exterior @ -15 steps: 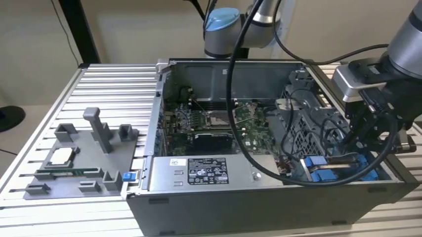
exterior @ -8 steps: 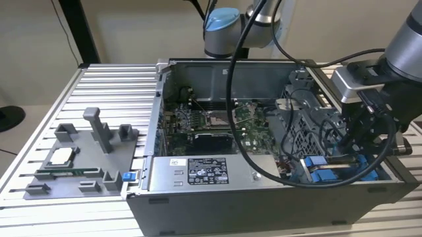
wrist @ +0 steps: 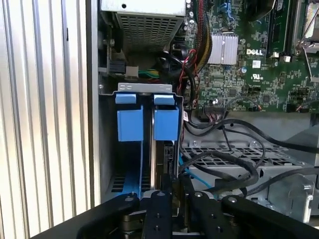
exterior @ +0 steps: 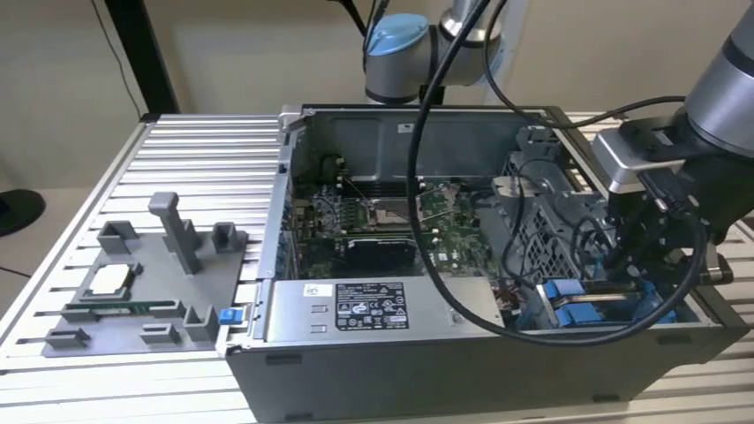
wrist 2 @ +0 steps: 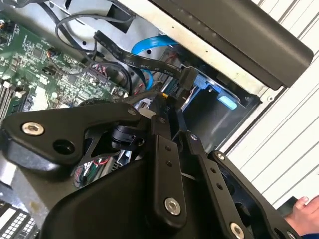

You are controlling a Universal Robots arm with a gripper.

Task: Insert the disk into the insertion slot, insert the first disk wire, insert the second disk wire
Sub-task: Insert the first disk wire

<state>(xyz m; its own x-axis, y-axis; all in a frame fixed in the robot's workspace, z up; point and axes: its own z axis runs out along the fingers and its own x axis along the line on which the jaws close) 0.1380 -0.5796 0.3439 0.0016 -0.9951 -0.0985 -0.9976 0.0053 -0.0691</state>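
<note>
Exterior view takes in the whole setup: the open computer case (exterior: 471, 353) on a slatted table (exterior: 200, 150), a grey fixture tray (exterior: 154, 291) right beside the case at the exterior view's left, and the silver power supply box (exterior: 365, 309) along the case's near wall. The arm (exterior: 719, 97) reaches down into the corner at the exterior view's right, over the insertion slot (exterior: 577, 305) with its blue rails.

The first wrist view looks straight into that bay. Two blue tabs stand side by side under the grey metal lip, and the disk (wrist: 166, 119) sits on edge in the slot on the side nearer the motherboard (wrist: 249, 59). The gripper (wrist: 174, 181) is just beside the disk's end; it is closed.

The second wrist view adds a black flat cable connector (wrist 2: 185, 75) just past the gripper, a blue cable (wrist 2: 149, 45), and a person's hand (wrist 2: 303, 215) over the table.
</note>
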